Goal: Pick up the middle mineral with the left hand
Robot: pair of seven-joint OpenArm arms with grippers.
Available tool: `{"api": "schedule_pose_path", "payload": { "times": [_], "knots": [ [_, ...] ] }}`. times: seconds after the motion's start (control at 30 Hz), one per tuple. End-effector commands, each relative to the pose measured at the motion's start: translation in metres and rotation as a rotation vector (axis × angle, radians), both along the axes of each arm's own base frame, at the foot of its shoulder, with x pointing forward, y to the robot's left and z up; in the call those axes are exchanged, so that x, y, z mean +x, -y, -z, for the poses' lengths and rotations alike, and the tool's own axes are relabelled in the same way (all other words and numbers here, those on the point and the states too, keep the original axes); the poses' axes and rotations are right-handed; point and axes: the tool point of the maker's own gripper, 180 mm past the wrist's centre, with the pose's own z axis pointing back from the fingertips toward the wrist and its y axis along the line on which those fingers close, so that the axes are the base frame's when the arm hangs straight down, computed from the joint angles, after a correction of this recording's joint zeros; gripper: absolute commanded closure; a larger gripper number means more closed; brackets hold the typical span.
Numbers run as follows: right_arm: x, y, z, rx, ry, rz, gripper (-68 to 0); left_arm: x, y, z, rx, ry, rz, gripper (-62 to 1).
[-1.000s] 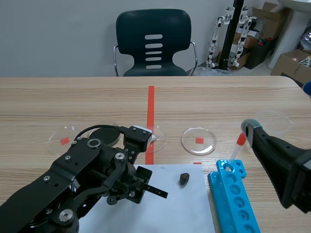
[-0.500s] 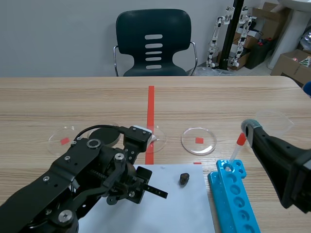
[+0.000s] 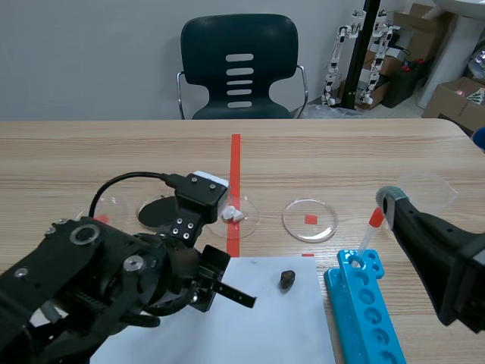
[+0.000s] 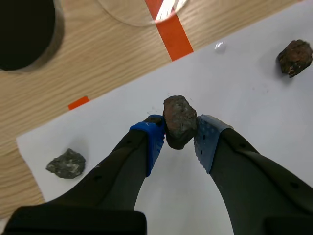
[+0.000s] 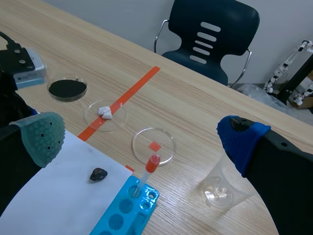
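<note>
Pinching the middle mineral [image 4: 180,121] in the left gripper [image 4: 181,137] near the paper's [image 4: 254,122] far edge, with the right gripper [image 5: 143,137] spread wide at the desk's [image 3: 341,159] right edge.

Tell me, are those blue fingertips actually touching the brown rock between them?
Touching. The left wrist view shows the left gripper's two blue pads pressed against opposite sides of the middle mineral, with no gap visible.

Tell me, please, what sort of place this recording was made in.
Probably a robotics lab staged as a science bench: a petri dish, a tube rack and a mineral are in use, with small robots and boxes in the far corner.
</note>
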Motion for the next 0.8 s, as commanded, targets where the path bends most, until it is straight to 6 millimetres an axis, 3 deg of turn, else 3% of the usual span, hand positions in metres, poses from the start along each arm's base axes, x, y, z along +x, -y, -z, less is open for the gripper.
{"api": "schedule_pose_path", "payload": {
  "times": [0.0,0.47,0.77],
  "knots": [
    [0.003,-0.003,-0.011,0.013,0.038,-0.006,-67.9,0.0,0.0,-0.011,-0.014,0.046,0.011,-11.3],
    [0.003,-0.003,-0.011,0.013,0.038,-0.006,-67.9,-0.029,0.002,-0.095,-0.18,0.368,0.126,-11.3],
    [0.003,-0.003,-0.011,0.013,0.038,-0.006,-67.9,-0.059,0.013,-0.131,-0.3,0.504,0.217,-11.3]
  ]
}}
